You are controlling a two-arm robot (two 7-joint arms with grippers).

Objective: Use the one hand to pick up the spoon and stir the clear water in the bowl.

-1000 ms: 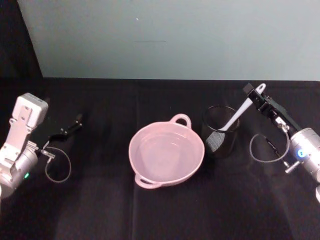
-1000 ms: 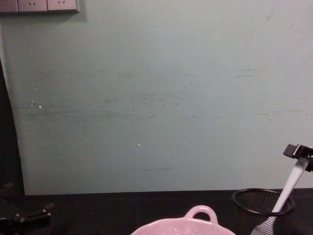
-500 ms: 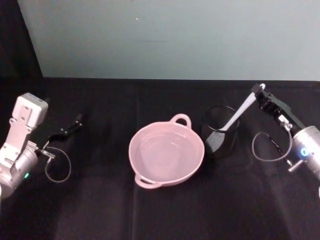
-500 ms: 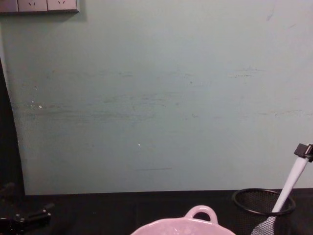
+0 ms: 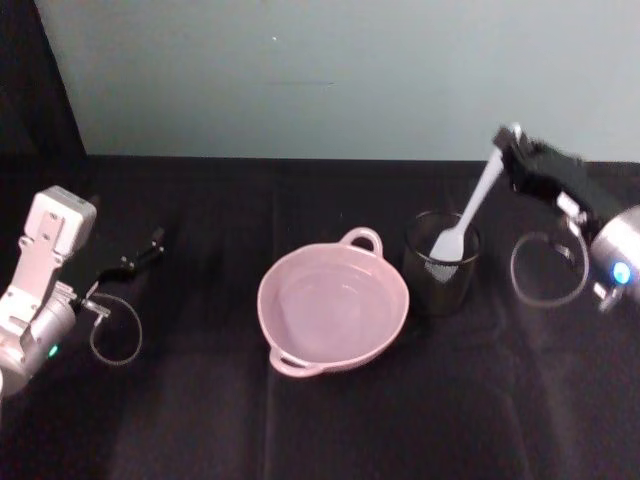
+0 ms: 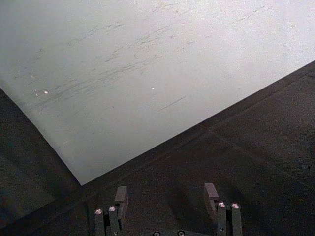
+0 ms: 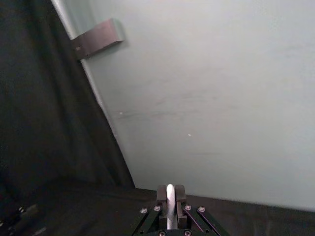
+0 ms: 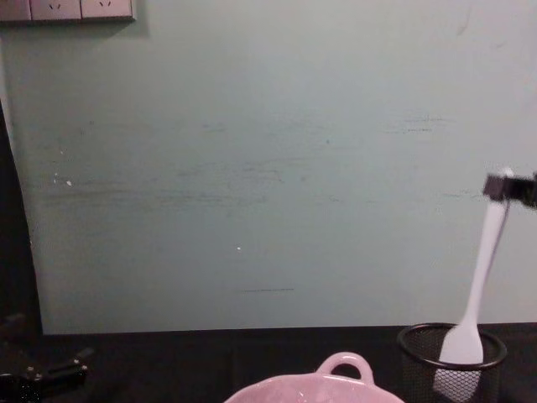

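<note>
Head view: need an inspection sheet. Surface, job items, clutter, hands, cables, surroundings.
Surface: black cloth, nothing spilled.
Job's things: spoon tilted, its scoop down inside the mesh cup; pink bowl mid-table, on the cup's left.
Clutter: nothing seen.
Hands: right hand shut on the spoon's handle tip, above the cup; left hand open, parked low at the table's left.
Cables: a loop at the right wrist, another at the left wrist, both away from the bowl.
Surroundings: pale green wall.
</note>
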